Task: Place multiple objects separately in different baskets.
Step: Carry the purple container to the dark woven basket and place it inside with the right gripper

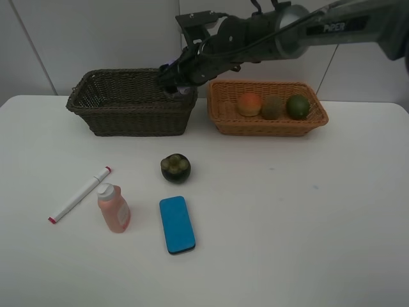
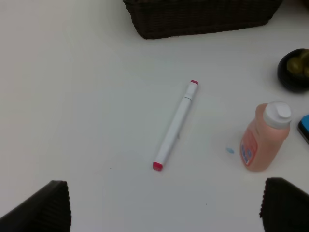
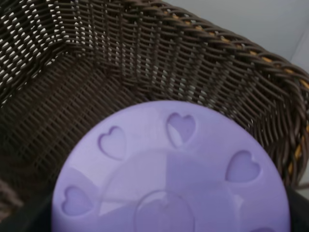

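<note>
My right gripper (image 1: pixel 174 77) reaches across to the right end of the dark brown basket (image 1: pixel 134 119) and is shut on the purple-lidded tub (image 3: pixel 174 169), held just inside the basket (image 3: pixel 145 53). The orange-red fruit (image 1: pixel 249 103), brown kiwi (image 1: pixel 273 107) and green fruit (image 1: pixel 298 106) lie in the light orange basket (image 1: pixel 268 125). On the table lie the dark mangosteen (image 1: pixel 175 167), white red-tipped marker (image 1: pixel 80 194), pink bottle (image 1: pixel 114 208) and flat blue block (image 1: pixel 176 224). My left gripper (image 2: pixel 164 205) is open and empty above the marker (image 2: pixel 176 125) and the bottle (image 2: pixel 264 137).
The two baskets stand side by side at the back of the white table, against the wall. The left wrist view also shows the mangosteen (image 2: pixel 294 69), an edge of the blue block (image 2: pixel 304 128) and the dark basket's wall (image 2: pixel 203 19).
</note>
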`<action>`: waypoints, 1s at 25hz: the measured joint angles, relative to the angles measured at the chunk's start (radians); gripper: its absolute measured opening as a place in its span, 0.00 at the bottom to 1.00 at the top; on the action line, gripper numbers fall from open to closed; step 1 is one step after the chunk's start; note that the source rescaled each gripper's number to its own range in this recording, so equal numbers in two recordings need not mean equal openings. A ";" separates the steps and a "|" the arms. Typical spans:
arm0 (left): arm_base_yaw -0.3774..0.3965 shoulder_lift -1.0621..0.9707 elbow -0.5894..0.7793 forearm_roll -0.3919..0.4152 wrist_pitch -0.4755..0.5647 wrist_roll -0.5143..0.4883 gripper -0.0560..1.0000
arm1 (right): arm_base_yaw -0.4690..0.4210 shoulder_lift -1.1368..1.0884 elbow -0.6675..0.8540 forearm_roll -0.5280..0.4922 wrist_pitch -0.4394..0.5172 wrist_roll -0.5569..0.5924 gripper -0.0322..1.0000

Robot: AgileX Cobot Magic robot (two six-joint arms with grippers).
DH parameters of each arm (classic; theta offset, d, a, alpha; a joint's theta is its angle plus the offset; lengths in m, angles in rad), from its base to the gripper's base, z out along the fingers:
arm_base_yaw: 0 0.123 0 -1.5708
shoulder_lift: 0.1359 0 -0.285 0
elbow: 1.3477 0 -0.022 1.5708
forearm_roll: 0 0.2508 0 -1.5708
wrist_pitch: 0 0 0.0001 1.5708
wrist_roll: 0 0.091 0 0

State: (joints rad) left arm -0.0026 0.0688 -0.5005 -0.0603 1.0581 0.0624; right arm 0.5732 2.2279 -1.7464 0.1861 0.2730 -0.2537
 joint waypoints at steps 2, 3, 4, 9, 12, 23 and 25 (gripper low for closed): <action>0.000 0.000 0.000 0.000 0.000 0.000 1.00 | 0.000 0.031 -0.038 0.000 -0.007 0.000 0.52; 0.000 0.000 0.000 0.000 0.000 0.000 1.00 | 0.000 0.041 -0.051 0.000 -0.012 0.000 0.52; 0.000 0.000 0.000 0.000 0.000 0.000 1.00 | 0.000 0.052 -0.064 0.000 -0.017 0.000 0.52; 0.000 0.000 0.000 0.000 0.000 0.000 1.00 | 0.000 0.111 -0.132 -0.001 -0.021 0.000 0.52; 0.000 0.000 0.000 0.000 0.000 0.000 1.00 | 0.000 0.134 -0.148 -0.001 -0.028 0.000 0.52; 0.000 0.000 0.000 0.000 0.000 0.000 1.00 | 0.000 0.151 -0.148 -0.002 -0.050 0.000 0.52; 0.000 0.000 0.000 0.000 0.000 0.000 1.00 | 0.000 0.151 -0.148 -0.002 -0.050 0.000 0.52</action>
State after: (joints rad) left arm -0.0026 0.0688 -0.5005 -0.0603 1.0581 0.0624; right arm 0.5732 2.3794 -1.8941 0.1841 0.2226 -0.2537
